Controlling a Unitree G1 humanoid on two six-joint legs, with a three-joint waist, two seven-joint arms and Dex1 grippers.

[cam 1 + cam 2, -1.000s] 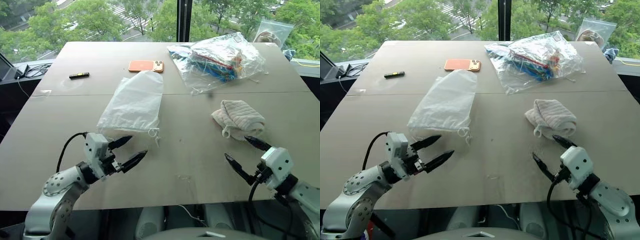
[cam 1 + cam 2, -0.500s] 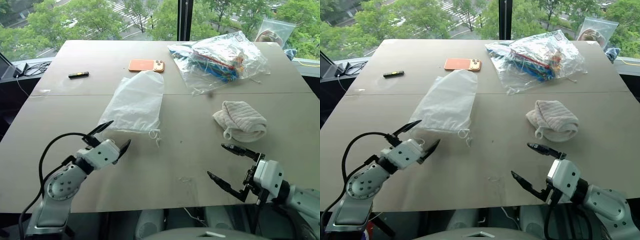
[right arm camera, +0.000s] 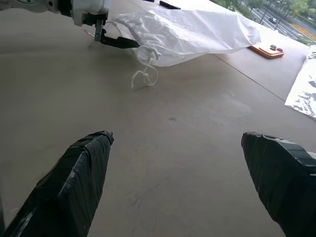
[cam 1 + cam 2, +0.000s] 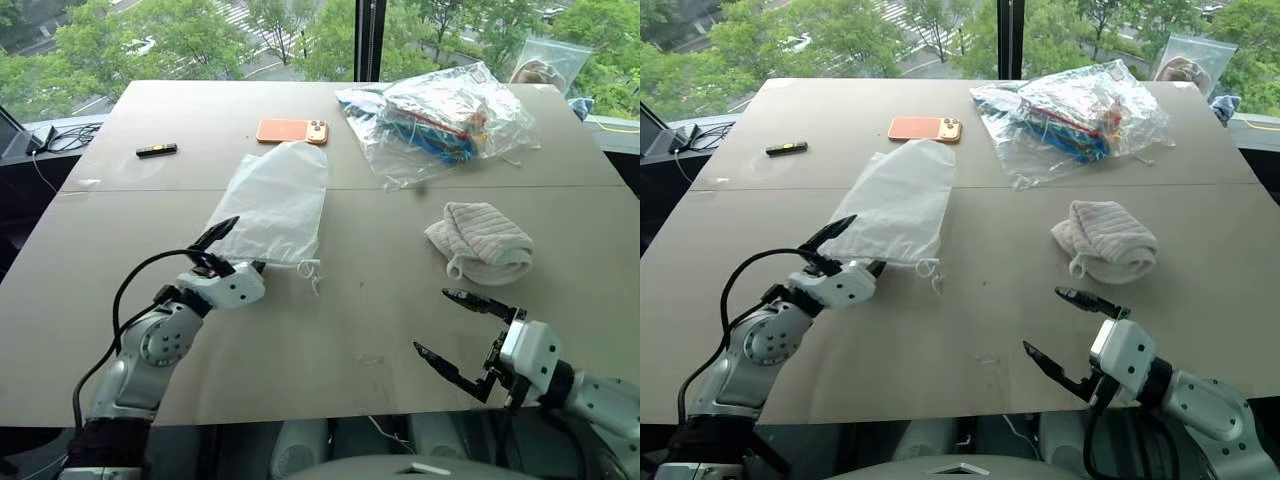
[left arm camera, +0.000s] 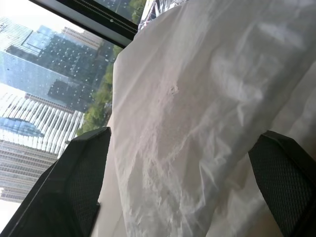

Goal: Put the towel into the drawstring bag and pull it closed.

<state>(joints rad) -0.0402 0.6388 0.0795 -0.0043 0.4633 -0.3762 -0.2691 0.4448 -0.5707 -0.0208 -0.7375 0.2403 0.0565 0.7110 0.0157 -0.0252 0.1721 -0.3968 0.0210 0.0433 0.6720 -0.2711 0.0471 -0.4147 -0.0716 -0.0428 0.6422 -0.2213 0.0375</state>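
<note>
Left gripper jaws wide, straddling drawstring bag mouth edge on desk. Right gripper jaws wide, empty, near towel. Risk: thin fabric slips, or both layers pinched, mouth stays closed.

Silver-grey jointed arms, white wrist blocks, looping black cables; left gripper and right gripper each with two tapered, textured black fingers.

Towel right of drawstring bag, apart
</note>
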